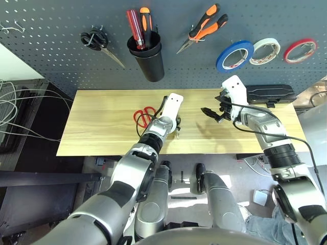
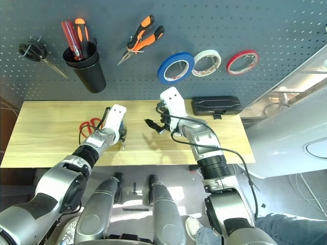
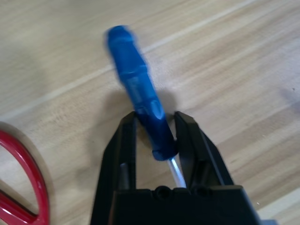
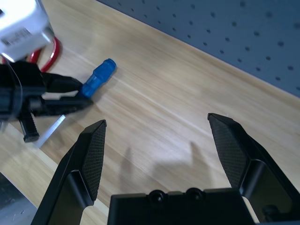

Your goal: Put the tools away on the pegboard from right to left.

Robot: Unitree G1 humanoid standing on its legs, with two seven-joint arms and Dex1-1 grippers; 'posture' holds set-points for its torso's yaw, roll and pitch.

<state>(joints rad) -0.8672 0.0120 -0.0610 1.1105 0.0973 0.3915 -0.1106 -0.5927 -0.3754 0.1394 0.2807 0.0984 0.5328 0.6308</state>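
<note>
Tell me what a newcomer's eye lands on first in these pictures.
First, the left gripper low on the wooden table, its black fingers on either side of the blue-handled screwdriver, with the red-handled scissors lying just beside it. Next, the dark pegboard behind: a blue tape ring, orange-and-black pliers and a black cup holding screwdrivers. The right gripper hangs open above the table.

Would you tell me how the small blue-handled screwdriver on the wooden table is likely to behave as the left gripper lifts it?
The small blue-handled screwdriver looks rigid and probably light. Its rounded, glossy handle may slip or roll between the left gripper's fingers, which pinch only the handle's end near the shaft, so the long free end could pivot downward.
</note>
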